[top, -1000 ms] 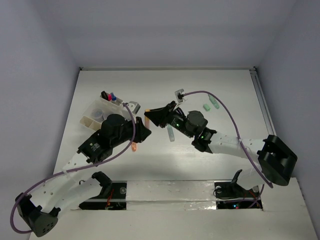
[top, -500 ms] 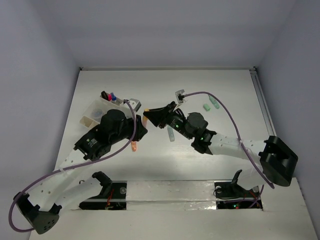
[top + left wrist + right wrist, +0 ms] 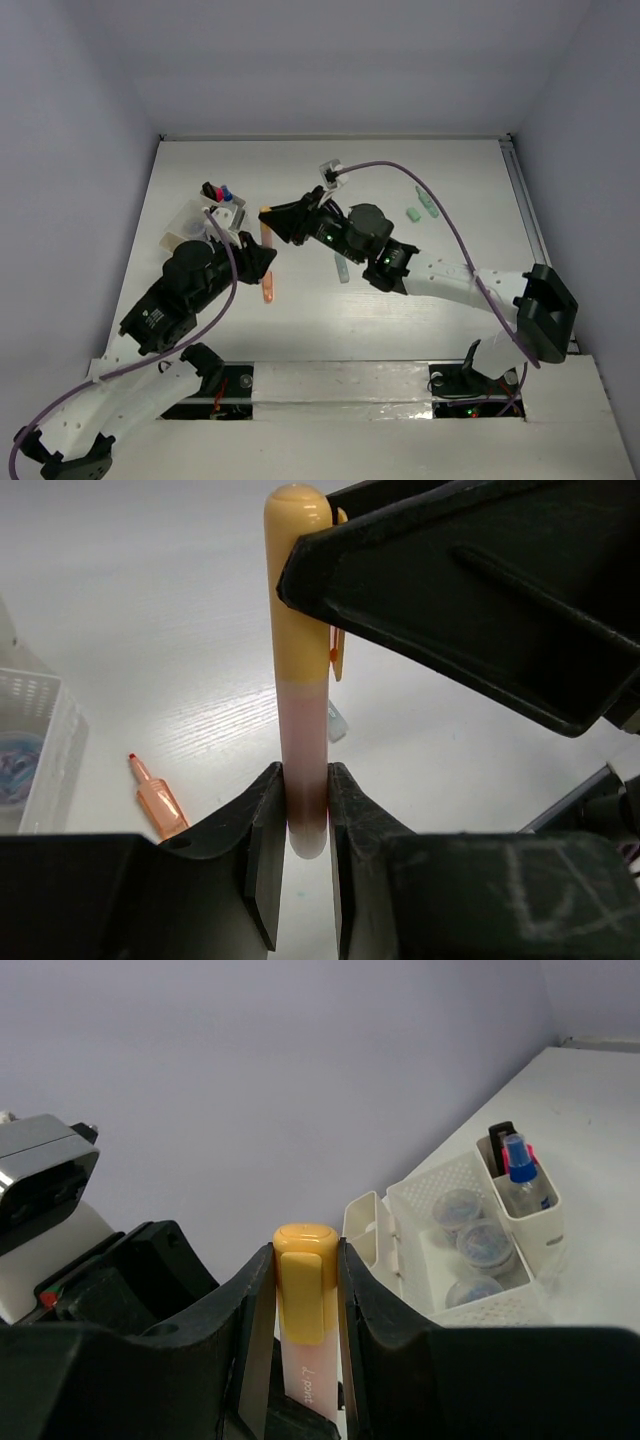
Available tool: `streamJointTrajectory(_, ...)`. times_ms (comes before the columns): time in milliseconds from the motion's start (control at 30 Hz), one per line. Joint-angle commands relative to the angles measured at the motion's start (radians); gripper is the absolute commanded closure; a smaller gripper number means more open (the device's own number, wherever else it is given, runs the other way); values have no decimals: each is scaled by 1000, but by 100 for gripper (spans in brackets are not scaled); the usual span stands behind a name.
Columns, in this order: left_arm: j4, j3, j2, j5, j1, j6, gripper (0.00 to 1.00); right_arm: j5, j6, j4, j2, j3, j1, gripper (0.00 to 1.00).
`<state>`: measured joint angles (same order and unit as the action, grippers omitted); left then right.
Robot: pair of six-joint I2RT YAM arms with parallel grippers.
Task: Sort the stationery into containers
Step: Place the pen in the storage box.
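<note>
Nearest the arms, a stubby orange piece point(image 3: 268, 291) is lying loose on the table point(image 3: 400, 170), just below the two claws. Above it the left claw point(image 3: 304, 785) is clamping the pinkish lower end of a pen point(image 3: 303, 720), its fingers pressing on either side of the barrel. The pen is standing off the table, running lengthwise from this claw up into the other one. The right claw point(image 3: 308, 1270) is reaching in from the right and pinching the pen's orange cap end, so both claws are gripping the same pen at opposite ends, the two tips nearly meeting along it.

Just right of the claws, under the right arm, a pale green marker point(image 3: 343, 268) is lying on the table.

Left of the pen and a little farther back, the bins point(image 3: 435, 1185) are sitting together. Round jars point(image 3: 483, 1242) are resting in the wide bin, and a blue-capped bottle point(image 3: 515, 1155) is standing in the narrow bin at the far end.

Well off to the right, two green pieces point(image 3: 412, 214) are lying close together.
</note>
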<state>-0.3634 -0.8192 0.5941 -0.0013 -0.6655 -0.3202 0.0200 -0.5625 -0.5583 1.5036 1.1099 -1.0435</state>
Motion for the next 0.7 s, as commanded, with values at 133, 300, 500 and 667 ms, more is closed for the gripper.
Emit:
streamJointTrajectory(133,279,-18,-91,-143,24,-17,78,-177,-7,219,125,143,-59,100)
streamJointTrajectory(300,251,-11,-132,-138,24,-3,43,-101,-22,199,171,247,-59,100)
streamJointTrajectory(500,131,-46,-201,-175,24,10,6,-72,-22,198,239,361,-50,100)
streamJointTrajectory(667,29,-101,-280,-268,24,6,1,-88,-22,190,338,447,-32,100)
